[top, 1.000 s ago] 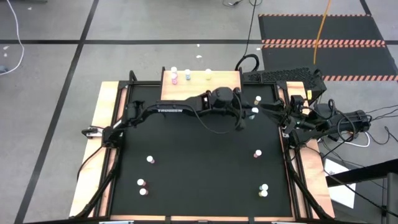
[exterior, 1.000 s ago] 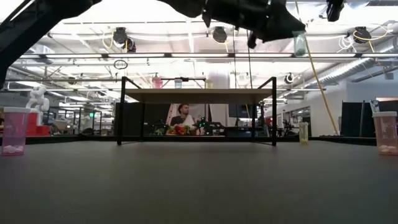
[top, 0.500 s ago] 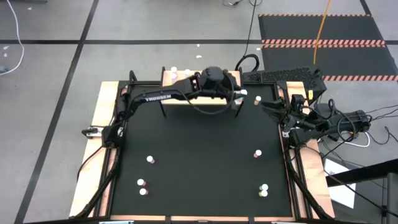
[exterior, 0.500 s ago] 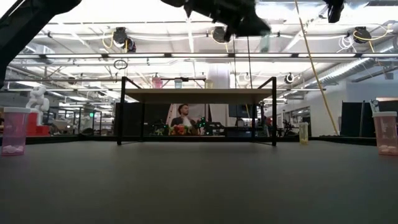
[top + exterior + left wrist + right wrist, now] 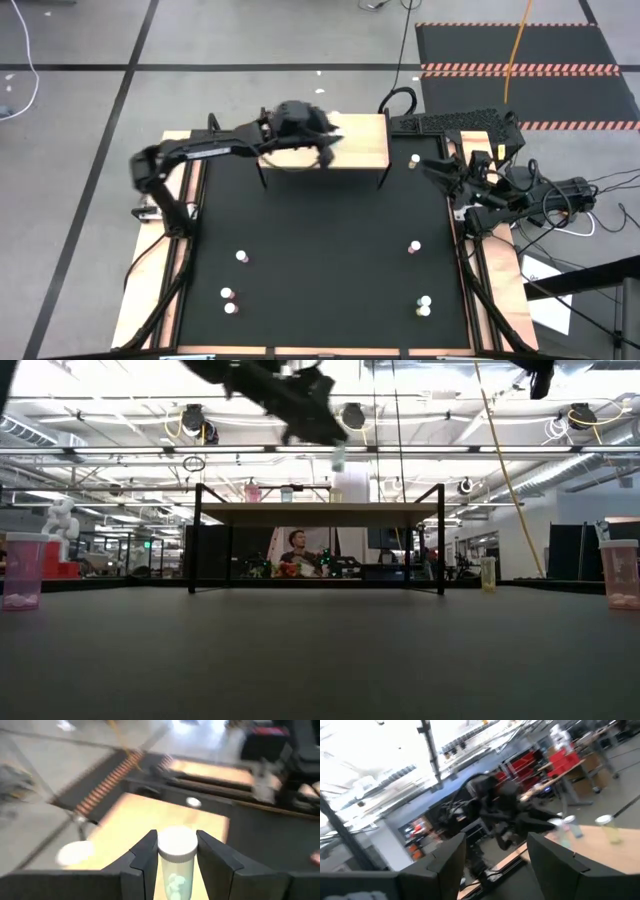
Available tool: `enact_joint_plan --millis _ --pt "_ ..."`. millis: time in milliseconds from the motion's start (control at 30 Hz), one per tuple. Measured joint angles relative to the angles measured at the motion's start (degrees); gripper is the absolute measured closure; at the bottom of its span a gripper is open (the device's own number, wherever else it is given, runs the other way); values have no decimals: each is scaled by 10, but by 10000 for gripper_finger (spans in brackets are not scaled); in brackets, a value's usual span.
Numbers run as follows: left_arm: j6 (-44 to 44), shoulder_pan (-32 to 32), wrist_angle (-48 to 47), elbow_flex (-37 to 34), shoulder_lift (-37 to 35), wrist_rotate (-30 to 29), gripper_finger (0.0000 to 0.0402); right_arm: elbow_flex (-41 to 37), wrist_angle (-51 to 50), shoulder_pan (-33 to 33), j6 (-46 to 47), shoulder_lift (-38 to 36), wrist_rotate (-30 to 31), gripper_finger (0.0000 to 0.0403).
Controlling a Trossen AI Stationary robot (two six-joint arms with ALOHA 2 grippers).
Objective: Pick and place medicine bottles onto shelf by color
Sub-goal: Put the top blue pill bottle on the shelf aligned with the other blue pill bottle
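Left arm: reaches from the table's left edge, elbow bent, forearm stretched rightward over the far side of the table above the shelf [image 5: 360, 145].
Left gripper [image 5: 175, 851]: fingers closed on a pale blue bottle [image 5: 176, 865] with a white cap, held upright.
Held bottle's place: hangs above the shelf top in the low view [image 5: 338, 458], clear of the board.
Right arm: folded at the table's right edge.
Right gripper [image 5: 436, 167]: jaws parted, holding nothing.
Other bottles: scattered on the black mat, one [image 5: 414, 245] right of centre.

Two dark jointed arms, white lettering on the left arm [image 5: 205, 150], black cabling.
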Motion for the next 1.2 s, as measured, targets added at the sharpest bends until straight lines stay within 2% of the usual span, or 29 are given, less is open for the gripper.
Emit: enact_joint_plan --millis 167,300,567,800,967,1200 --pt "-21 35 107 -136 -64 -41 282 0 1 -5 -26 0 27 195" --pt "-41 57 142 -194 -74 -45 282 0 1 -14 -26 0 28 195" --pt "-19 82 146 -206 -74 -58 282 0 2 -19 -18 0 28 195" --pt "-34 96 147 -206 -74 -60 282 0 0 -19 -24 0 28 195" --pt "-38 89 145 -206 -74 -60 282 0 0 -19 -27 0 28 195" --pt "-61 61 90 -216 -95 -79 282 0 0 -19 -20 0 27 195"
